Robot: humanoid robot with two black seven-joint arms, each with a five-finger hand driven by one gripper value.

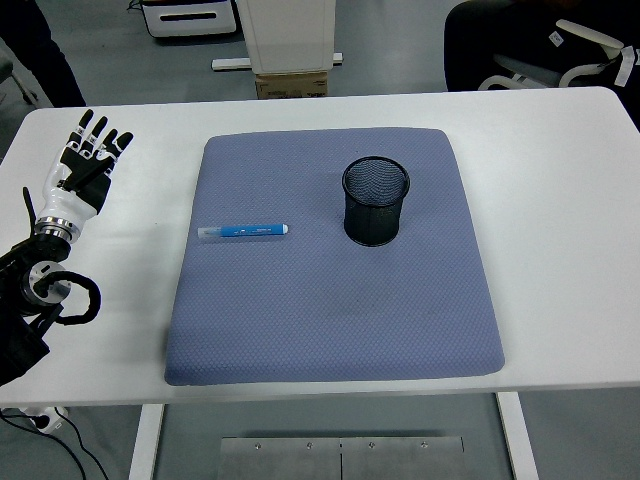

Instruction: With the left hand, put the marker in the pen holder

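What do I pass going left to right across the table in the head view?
Left hand → marker → pen holder. The marker and holder both sit on the blue mat.

A white bench (560, 200) fills most of the view, with a blue-grey padded mat (330, 300) lying flat across its middle. Beyond the far edge, on the grey floor, stands a white pedestal (288, 35) with a cardboard box (292, 85) at its foot. At the top right a person in dark clothes (500, 40) sits beside a white chair (590, 55).
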